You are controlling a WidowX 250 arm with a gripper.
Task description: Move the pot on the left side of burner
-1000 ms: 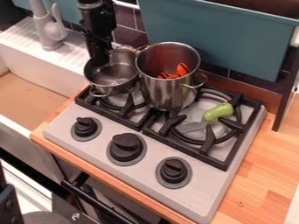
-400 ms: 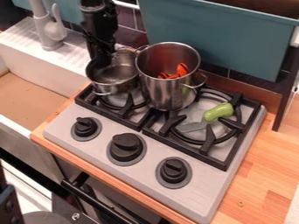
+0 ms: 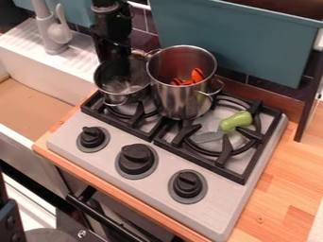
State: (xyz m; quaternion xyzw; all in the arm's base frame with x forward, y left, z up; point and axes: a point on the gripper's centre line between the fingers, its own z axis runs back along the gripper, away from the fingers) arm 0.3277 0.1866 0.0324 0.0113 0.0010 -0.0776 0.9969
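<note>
The black gripper (image 3: pixel 114 61) hangs down from the top left, its lower end at the back left rim of a small shiny metal pot (image 3: pixel 122 93). That low, wide pot rests over the left burner, with a loop handle facing front. Part of its back wall is hidden behind the gripper. Close against its right side rises a tall metal pot (image 3: pixel 180 101) with orange pieces (image 3: pixel 197 74) inside, near the middle of the stove. Black grate bars (image 3: pixel 137 116) of the left burner show in front of the small pot.
On the right burner lies a grey spatula with a green handle (image 3: pixel 236 121). Three black knobs line the stove front (image 3: pixel 211 215). A white sink (image 3: pixel 47 54) with a grey faucet (image 3: pixel 54 35) is at left; a teal panel (image 3: pixel 240 42) stands behind.
The gripper has shifted a little to the right. The small pot has also moved slightly right, its front handle with it. The tall pot and the spatula have stayed put.
</note>
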